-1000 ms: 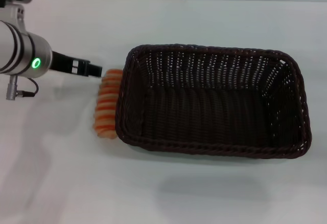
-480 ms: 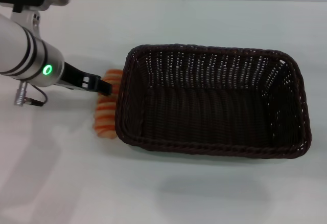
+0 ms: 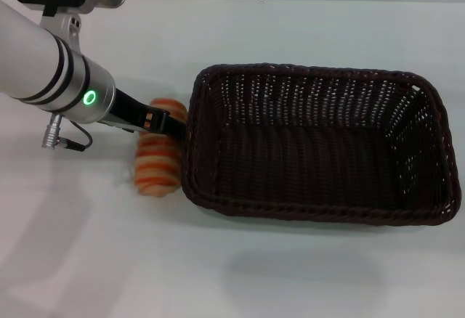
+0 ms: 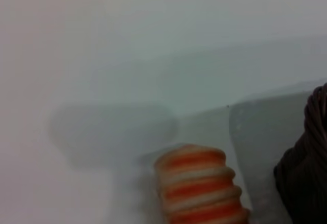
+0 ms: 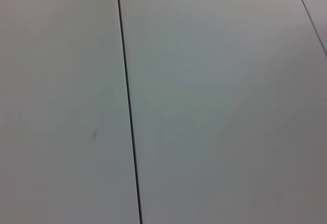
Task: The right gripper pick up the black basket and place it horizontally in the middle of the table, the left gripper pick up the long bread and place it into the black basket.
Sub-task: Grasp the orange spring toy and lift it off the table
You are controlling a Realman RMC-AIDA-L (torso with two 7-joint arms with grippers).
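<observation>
White and smooth, the table point(image 3: 240, 274) carries the long bread point(image 3: 156, 165) toward its left side, lying lengthwise front to back with its right flank touching the short left wall of the black basket point(image 3: 320, 147). The basket lies horizontally across the middle of the tabletop and reaches toward the right edge, so its placement looks done. A second ago the left gripper point(image 3: 166, 122) hovered off the loaf's far left end; it has since swung in and now sits across the far half of the bread, while the basket has shifted slightly rightward. Whether the black fingers are spread or closed on the loaf cannot be told. That approach suggests the grasp is the step in hand, with lift and drop-in remaining. The right gripper is out of sight; its wrist camera shows only pale panels.
</observation>
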